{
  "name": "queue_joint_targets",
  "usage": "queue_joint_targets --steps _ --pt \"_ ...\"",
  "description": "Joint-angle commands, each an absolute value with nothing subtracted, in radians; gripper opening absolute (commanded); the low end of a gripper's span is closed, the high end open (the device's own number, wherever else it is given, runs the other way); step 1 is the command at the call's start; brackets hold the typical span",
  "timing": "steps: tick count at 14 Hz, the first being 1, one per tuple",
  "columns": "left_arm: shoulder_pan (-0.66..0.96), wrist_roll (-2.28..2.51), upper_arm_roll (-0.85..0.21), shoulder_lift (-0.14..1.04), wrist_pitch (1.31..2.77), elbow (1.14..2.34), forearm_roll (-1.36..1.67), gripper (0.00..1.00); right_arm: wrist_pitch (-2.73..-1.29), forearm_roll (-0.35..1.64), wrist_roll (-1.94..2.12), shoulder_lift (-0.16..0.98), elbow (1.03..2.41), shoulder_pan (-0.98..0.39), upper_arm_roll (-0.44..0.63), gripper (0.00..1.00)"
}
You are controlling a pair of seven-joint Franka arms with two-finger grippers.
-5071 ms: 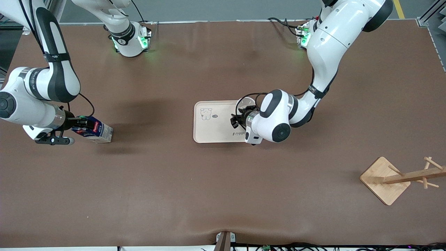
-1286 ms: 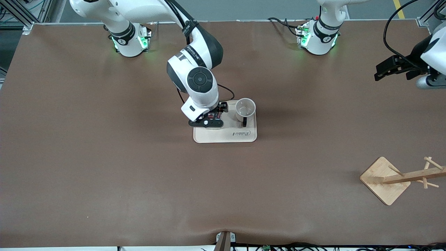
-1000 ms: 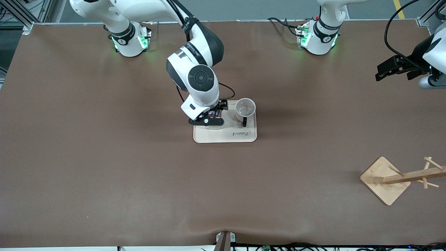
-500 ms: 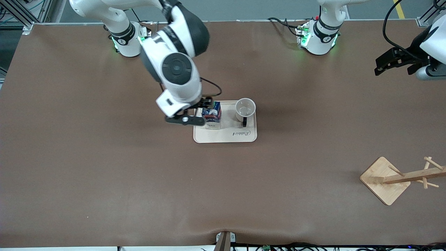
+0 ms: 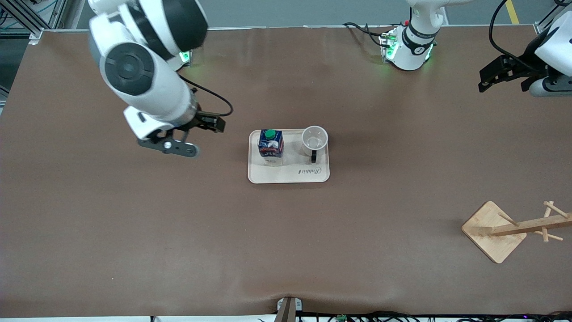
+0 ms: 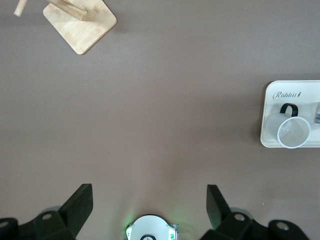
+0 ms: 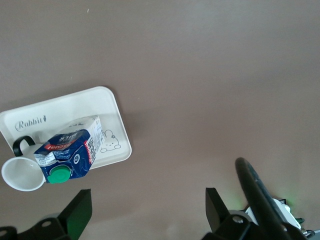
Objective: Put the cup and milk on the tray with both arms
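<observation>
The cream tray (image 5: 290, 175) lies mid-table. On it the dark-blue milk (image 5: 271, 144) with a green cap stands upright, and beside it, toward the left arm's end, stands the white cup (image 5: 314, 138) with its black handle facing the front camera. My right gripper (image 5: 218, 124) hangs open and empty over bare table, off the tray toward the right arm's end. Its wrist view shows the milk (image 7: 70, 150), cup (image 7: 22, 174) and tray (image 7: 60, 112) past the open gripper (image 7: 148, 202). My left gripper (image 5: 488, 76) waits open and empty, high over the left arm's end; its wrist view (image 6: 148, 197) shows the cup (image 6: 294, 132).
A wooden rack with pegs stands upright on its square base (image 5: 494, 230) near the front camera at the left arm's end, also in the left wrist view (image 6: 80, 22). The two arm bases glow green along the table's edge by the robots.
My right gripper has let go of the milk, risen and drawn away toward the right arm's end. The milk now stands beside the cup on the tray. The left arm has moved far up and aside.
</observation>
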State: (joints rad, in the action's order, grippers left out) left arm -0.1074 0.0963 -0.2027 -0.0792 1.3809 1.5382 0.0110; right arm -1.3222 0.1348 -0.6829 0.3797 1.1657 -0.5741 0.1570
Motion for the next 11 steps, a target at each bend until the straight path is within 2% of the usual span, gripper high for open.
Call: queue_joint_targets --steps 1,4,6,9,11 --pt "-0.110 0.087 -0.206 -0.091 1.387 1.548 -0.011 1.00 -1.348 0.103 -0.623 0.258 1.294 -0.545 0.158 1.00" --pt "-0.112 0.087 -0.206 -0.071 1.391 1.546 -0.011 1.00 -1.535 0.057 -0.511 0.082 1.558 -0.508 0.158 1.00" --pt "-0.113 0.086 -0.199 -0.066 1.394 1.546 -0.011 1.00 -1.537 0.054 -0.419 0.048 1.594 -0.462 0.160 1.00" --pt "-0.114 0.086 -0.196 -0.054 1.404 1.548 -0.009 1.00 -1.537 0.048 -0.235 -0.015 1.644 -0.323 0.158 1.00" --pt "-0.115 0.086 -0.193 -0.054 1.404 1.546 -0.014 1.00 -1.546 0.040 -0.207 -0.015 1.635 -0.255 0.160 1.00"
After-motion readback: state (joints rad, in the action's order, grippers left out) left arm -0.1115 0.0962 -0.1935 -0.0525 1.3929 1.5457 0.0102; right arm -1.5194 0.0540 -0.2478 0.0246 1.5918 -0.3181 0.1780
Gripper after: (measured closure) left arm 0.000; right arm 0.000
